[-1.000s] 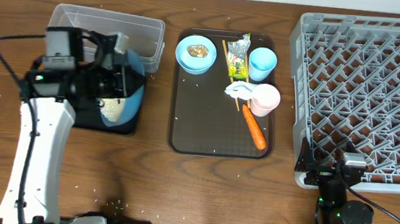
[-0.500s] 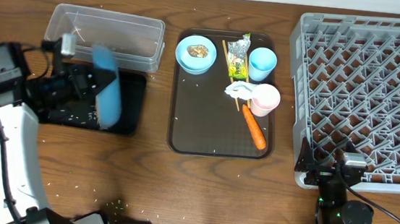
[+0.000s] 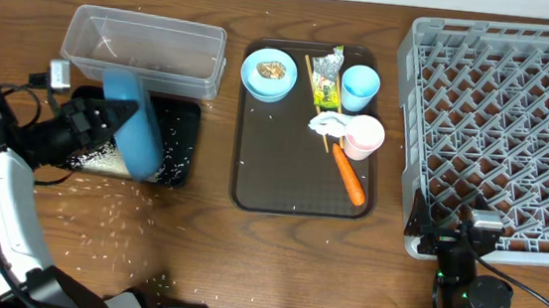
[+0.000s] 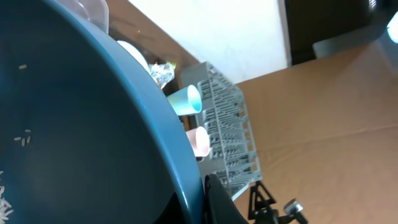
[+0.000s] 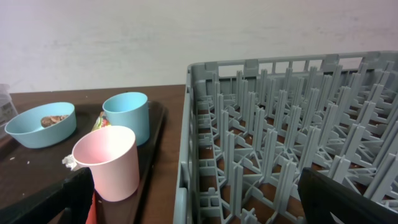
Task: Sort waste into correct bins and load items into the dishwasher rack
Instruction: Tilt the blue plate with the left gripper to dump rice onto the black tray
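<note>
Overhead: the large blue bowl (image 3: pixel 132 127) stands tipped on its edge over the black tray (image 3: pixel 185 126). Its long axis runs from the back of the bench to the front, and its mouth is turned left toward the left gripper (image 3: pixel 106 121), which is clamped tight on the rim. White rice (image 3: pixel 104 162) lies heaped on the tray, and more grains are scattered over the dark wood-grain bench (image 3: pixel 196 257) in front. The clear tub (image 3: pixel 145 43) sits just behind the tray. On the brown serving tray (image 3: pixel 283 175) are one small light-blue bowl (image 3: pixel 268 84) holding a brown lump (image 3: pixel 271 70), one pair of chopsticks (image 3: pixel 314 83), one foil wrapper (image 3: pixel 331 84), a light-blue cup (image 3: pixel 359 87), a pink cup (image 3: pixel 364 136), one tissue (image 3: pixel 325 125) and one carrot (image 3: pixel 349 178) lying diagonally. That makes two bowls, two cups and two bins. The grey rack (image 3: pixel 500 134) fills the right side.

Left wrist: the bowl's inside fills the left part of the frame with a few grains stuck to it, and what seems to be a dark finger presses at its rim.

Right wrist: the right gripper (image 5: pixel 199 214) is spread wide and holds nothing, low beside the rack's near corner, with a pale wall behind.
</note>
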`<act>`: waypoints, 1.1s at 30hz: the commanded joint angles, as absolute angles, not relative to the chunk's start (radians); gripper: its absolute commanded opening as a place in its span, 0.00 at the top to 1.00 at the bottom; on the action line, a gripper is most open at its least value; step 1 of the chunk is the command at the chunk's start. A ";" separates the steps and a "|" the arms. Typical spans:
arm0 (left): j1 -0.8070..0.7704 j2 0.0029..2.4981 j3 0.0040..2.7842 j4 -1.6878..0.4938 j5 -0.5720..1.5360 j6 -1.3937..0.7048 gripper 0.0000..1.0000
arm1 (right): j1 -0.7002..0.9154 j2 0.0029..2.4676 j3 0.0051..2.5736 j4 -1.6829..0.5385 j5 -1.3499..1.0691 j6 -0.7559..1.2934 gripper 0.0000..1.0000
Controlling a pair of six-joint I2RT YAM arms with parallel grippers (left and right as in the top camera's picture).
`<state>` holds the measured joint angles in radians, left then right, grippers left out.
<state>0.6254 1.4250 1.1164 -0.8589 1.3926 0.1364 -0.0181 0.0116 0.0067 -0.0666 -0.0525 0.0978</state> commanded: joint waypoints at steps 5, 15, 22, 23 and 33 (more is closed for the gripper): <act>0.646 1.491 1.111 -0.855 1.467 0.183 0.94 | -0.025 0.006 0.006 -0.070 -0.053 0.088 0.01; 0.646 1.515 1.111 -0.835 1.572 0.168 0.94 | -0.025 0.006 0.006 -0.070 -0.053 0.088 0.01; 0.646 1.515 1.111 -0.834 1.572 0.162 0.94 | -0.025 0.006 0.006 -0.070 -0.053 0.088 0.01; 0.646 1.515 1.111 -0.833 1.572 0.160 0.93 | -0.025 0.006 0.006 -0.070 -0.053 0.088 0.01; 0.646 1.515 1.111 -0.832 1.572 0.160 0.94 | -0.025 0.006 0.006 -0.070 -0.053 0.088 0.01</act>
<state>0.6415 1.5162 1.1164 -0.8333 1.5238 0.1543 -0.0181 0.0116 0.0067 -0.0666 -0.0525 0.0975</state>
